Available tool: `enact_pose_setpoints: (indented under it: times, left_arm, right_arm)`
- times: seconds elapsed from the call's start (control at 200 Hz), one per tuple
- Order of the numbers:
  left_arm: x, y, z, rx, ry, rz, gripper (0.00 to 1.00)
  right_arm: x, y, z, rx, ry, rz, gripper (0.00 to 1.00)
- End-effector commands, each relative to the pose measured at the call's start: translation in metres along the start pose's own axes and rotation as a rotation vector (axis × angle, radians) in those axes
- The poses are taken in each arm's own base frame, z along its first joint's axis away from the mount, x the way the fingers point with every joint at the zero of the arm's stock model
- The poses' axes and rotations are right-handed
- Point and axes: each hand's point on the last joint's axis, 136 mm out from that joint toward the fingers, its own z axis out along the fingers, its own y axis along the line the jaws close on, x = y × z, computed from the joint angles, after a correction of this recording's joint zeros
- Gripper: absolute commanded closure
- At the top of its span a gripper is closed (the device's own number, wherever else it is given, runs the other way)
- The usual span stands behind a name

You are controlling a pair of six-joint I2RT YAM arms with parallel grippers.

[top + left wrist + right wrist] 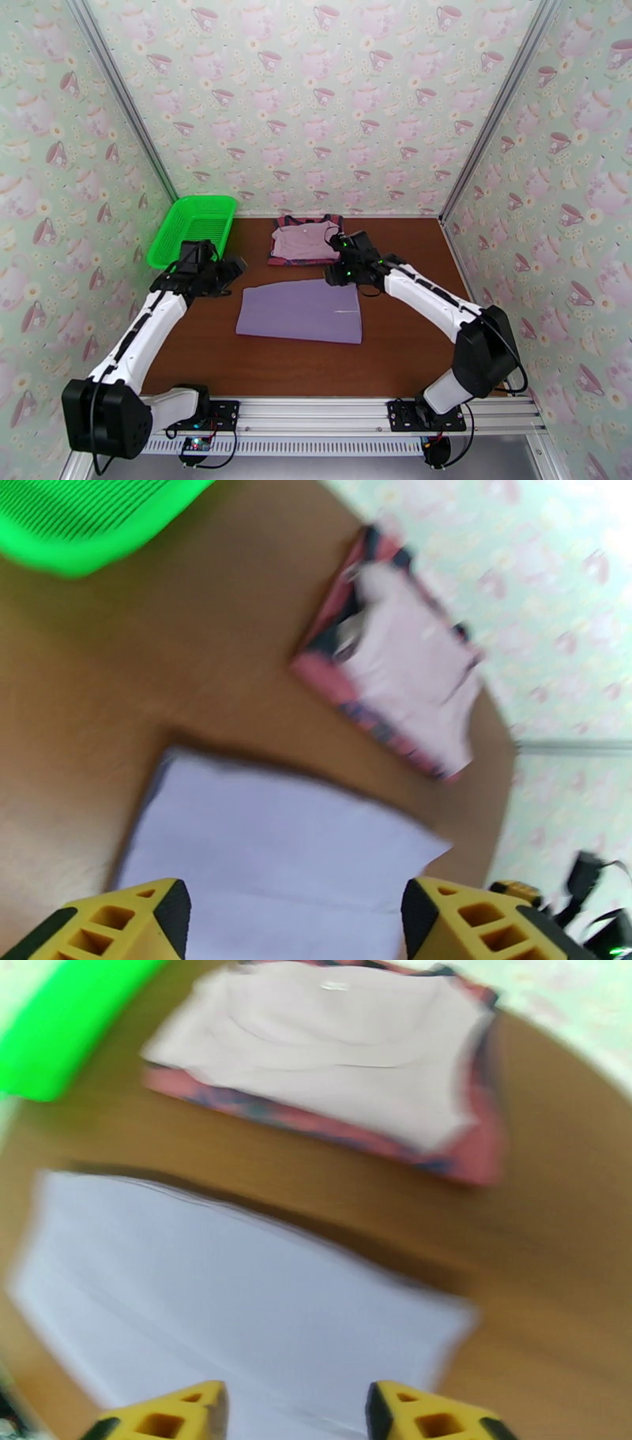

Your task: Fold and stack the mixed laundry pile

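A: Checking the step. Table (411, 347) has the lavender shirt (302, 311) at centre of the top frame, folded into a flat rectangle. I judge the fold only part done and the stacking not yet.

B: Same read. Green basket (193, 229) is upper left, not part of this. The stack sits upper centre: dusty-red tank top (294, 261) underneath, pale pink shirt (304, 241) lying on it, red edge showing along the lower side.

A: Lavender vs stack?

B: Apart. A strip of bare wood runs between them, with the lavender lower in frame.

A: Grippers?

B: Left gripper (296, 922) has its fingers spread wide with nothing between them, near the lavender's upper-left corner. Right gripper (296, 1410) has its fingers apart too and nothing clamped, by the upper-right corner. Both wrist views are blurred, so I can't tell fine contact.

A: Next move?

B: My guess: the left arm goes to the lavender's left edge and the right arm to its middle, to fold it again. It needs an even lift, or the fold opens.
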Motion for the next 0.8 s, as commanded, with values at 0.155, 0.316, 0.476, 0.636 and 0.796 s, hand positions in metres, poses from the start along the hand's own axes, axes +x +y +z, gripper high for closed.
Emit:
enact_pose_setpoints:
  times: [0.155, 0.316, 0.476, 0.636, 0.796]
  left_arm:
    - [0.047, 0.056, 0.038, -0.167, 0.167, 0.019, 0.26]
    - [0.055, 0.054, 0.052, -0.187, 0.214, 0.074, 0.25]
    - [0.061, 0.070, 0.070, -0.283, 0.255, 0.114, 0.25]
    - [0.067, 0.073, 0.086, -0.338, 0.300, 0.167, 0.25]
    - [0.077, 0.073, 0.104, -0.361, 0.340, 0.194, 0.26]
  right_arm:
    - [0.059, 0.061, 0.072, -0.222, 0.182, 0.300, 0.99]
    - [0.077, 0.045, 0.095, -0.158, 0.209, 0.356, 1.00]
    - [0.100, 0.033, 0.117, -0.131, 0.262, 0.395, 1.00]
    - [0.120, 0.019, 0.125, -0.079, 0.301, 0.408, 1.00]
    - [0.135, 0.009, 0.124, -0.038, 0.324, 0.410, 1.00]
